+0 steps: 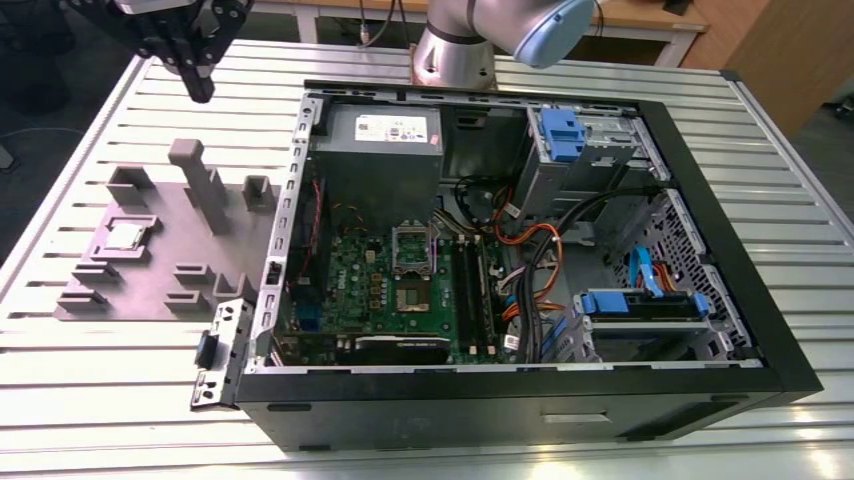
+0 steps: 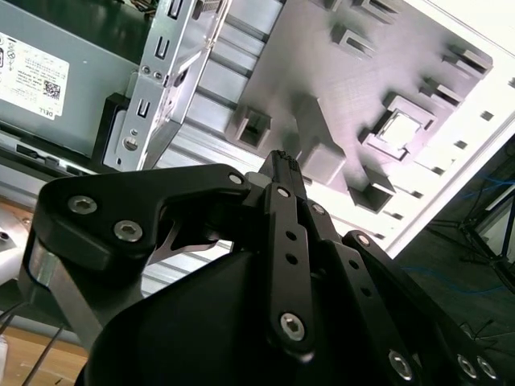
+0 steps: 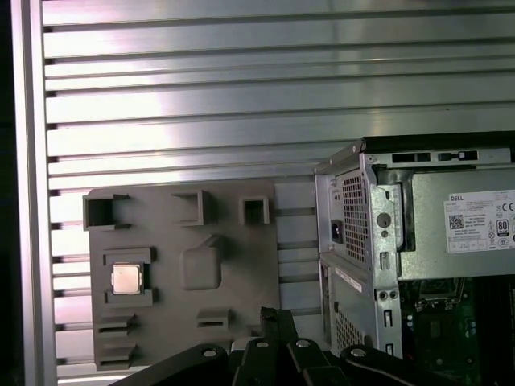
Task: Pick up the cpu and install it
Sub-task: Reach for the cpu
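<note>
While the cpu (image 1: 128,234) sits flat in its pocket on the grey fixture plate (image 1: 154,285), the gripper (image 1: 200,92) hangs above the plate's far end, well apart from the chip. Its fingers are pressed together and hold nothing.

Risk, my read: the chip is thin and low in its recess, with raised blocks close round it. Fingers could clip a block or skid on the lid.

Slatted aluminium table (image 1: 80,350). Open computer case (image 1: 534,395) just beside the plate. Wooden desk (image 1: 627,18) behind.
</note>
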Robot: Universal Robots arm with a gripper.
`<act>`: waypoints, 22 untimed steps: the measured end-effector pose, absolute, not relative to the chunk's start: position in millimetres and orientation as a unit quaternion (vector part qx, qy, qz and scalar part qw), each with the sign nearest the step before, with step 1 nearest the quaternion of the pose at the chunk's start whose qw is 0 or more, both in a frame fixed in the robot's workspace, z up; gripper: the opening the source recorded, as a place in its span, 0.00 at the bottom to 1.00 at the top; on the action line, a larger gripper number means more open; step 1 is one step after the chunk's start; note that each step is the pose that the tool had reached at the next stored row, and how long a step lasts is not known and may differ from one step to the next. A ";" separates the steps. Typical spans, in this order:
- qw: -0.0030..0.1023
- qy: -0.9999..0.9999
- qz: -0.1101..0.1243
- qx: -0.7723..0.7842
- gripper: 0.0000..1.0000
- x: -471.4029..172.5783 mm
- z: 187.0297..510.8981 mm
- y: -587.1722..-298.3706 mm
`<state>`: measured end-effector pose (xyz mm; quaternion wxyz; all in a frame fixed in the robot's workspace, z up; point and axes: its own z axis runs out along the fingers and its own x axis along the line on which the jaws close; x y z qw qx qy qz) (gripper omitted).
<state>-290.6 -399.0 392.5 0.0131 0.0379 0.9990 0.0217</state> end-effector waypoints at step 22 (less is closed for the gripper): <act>0.013 0.999 0.022 0.038 0.11 -297.0 392.3 -398.9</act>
